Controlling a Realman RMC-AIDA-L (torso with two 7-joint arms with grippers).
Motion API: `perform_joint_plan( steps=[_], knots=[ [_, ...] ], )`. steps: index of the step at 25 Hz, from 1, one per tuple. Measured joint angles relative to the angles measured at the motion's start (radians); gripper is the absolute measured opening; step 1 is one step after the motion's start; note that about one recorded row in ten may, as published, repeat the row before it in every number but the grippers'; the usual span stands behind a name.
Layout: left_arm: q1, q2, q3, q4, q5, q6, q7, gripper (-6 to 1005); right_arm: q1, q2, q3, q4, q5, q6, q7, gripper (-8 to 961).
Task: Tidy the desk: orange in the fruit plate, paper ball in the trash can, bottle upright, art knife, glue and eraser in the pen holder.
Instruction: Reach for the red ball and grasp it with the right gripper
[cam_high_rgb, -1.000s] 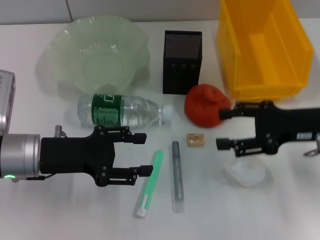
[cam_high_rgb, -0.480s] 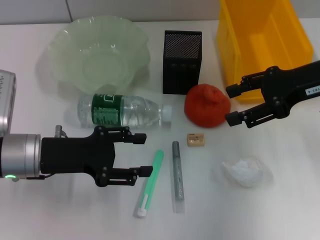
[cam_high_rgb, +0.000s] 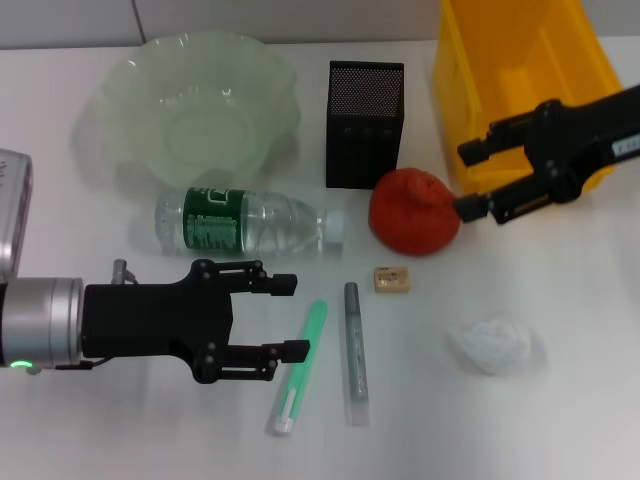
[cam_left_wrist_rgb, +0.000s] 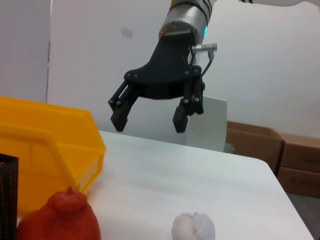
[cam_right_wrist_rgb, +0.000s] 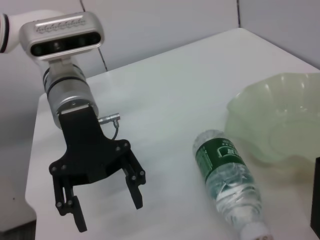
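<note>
The orange (cam_high_rgb: 413, 212) lies in front of the black mesh pen holder (cam_high_rgb: 364, 125). My right gripper (cam_high_rgb: 466, 180) hovers open just right of the orange, before the yellow trash can (cam_high_rgb: 450, 100); it also shows in the left wrist view (cam_left_wrist_rgb: 149, 116). The bottle (cam_high_rgb: 245, 222) lies on its side below the green fruit plate (cam_high_rgb: 130, 80). My left gripper (cam_high_rgb: 290, 318) is open in front of the bottle, next to a slim green stick (cam_high_rgb: 300, 367) and a grey pen-like tool (cam_high_rgb: 354, 352); which is glue or art knife I cannot tell. The eraser (cam_high_rgb: 392, 280) and paper ball (cam_high_rgb: 490, 345) rest on the table.
The white table ends near a wall behind the plate and bin. In the left wrist view, cardboard boxes (cam_left_wrist_rgb: 280, 150) stand beyond the table's edge. Bare table lies right of the paper ball and in front of the two sticks.
My right gripper has risen from the paper ball and moved back to beside the orange, still open and holding nothing. The left gripper has shifted slightly toward me.
</note>
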Motion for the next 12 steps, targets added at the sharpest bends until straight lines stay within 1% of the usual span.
perform_joint_plan(
  steps=[3, 4, 5, 8, 10, 11, 12],
  knots=[
    [0.008, 0.000, -0.011, 0.001, -0.001, 0.001, 0.000, 715, 0.039, -0.014, -0.005, -0.031, -0.050, -0.040, 0.049, 807],
    [0.009, 0.001, -0.017, 0.000, 0.000, 0.001, -0.001, 715, 0.079, -0.021, -0.006, -0.034, -0.111, -0.069, 0.066, 806],
    [0.009, 0.001, -0.017, 0.000, 0.000, 0.001, -0.001, 715, 0.079, -0.021, -0.006, -0.034, -0.111, -0.069, 0.066, 806],
    [0.011, 0.003, -0.014, 0.000, 0.002, 0.001, 0.000, 715, 0.144, -0.021, -0.033, -0.026, -0.225, -0.073, 0.087, 804],
    [0.011, 0.002, -0.012, 0.001, 0.003, 0.000, 0.003, 714, 0.154, -0.019, -0.048, -0.025, -0.240, -0.069, 0.092, 803],
    [0.011, 0.001, -0.010, 0.001, 0.005, -0.002, 0.006, 714, 0.177, -0.016, -0.098, -0.024, -0.270, -0.055, 0.107, 803],
    [0.011, 0.000, -0.008, 0.001, 0.009, -0.007, 0.010, 714, 0.186, -0.013, -0.121, -0.024, -0.283, -0.048, 0.113, 802]
  ],
)
